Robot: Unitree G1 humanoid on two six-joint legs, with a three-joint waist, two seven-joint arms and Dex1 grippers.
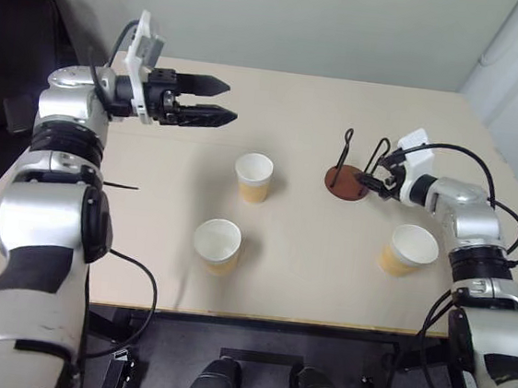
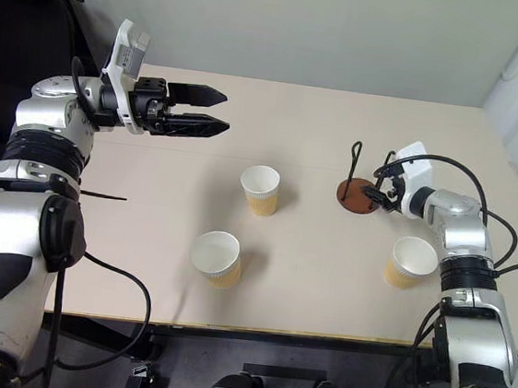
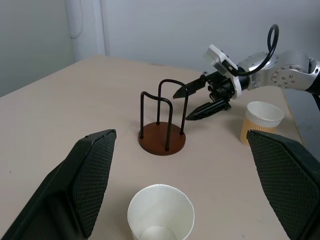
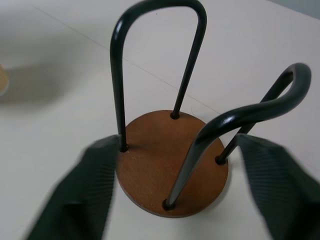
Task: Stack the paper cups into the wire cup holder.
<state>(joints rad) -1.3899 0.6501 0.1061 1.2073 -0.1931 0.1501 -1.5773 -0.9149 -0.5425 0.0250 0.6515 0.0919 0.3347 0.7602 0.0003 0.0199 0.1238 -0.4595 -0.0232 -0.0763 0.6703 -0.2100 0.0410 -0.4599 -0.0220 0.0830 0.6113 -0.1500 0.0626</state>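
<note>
between parted right gripper (image 3: 199,101) fingers, nothing held, wire cup holder (image 3: 162,122) stands upright.

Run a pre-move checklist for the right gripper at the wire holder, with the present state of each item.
1. Wire cup holder upright on the table: ok.
2. Holder free of cups, its disc base bare: ok.
3. Right gripper open, one finger on each side of the near wire loop, seen in its wrist view: ok.
4. Fingers touching the wire: cannot tell.
5. Three paper cups upright and apart on the table, one beside the right arm, two mid-table: ok.
6. Left gripper open, raised over the table away from holder and cups: ok.
</note>
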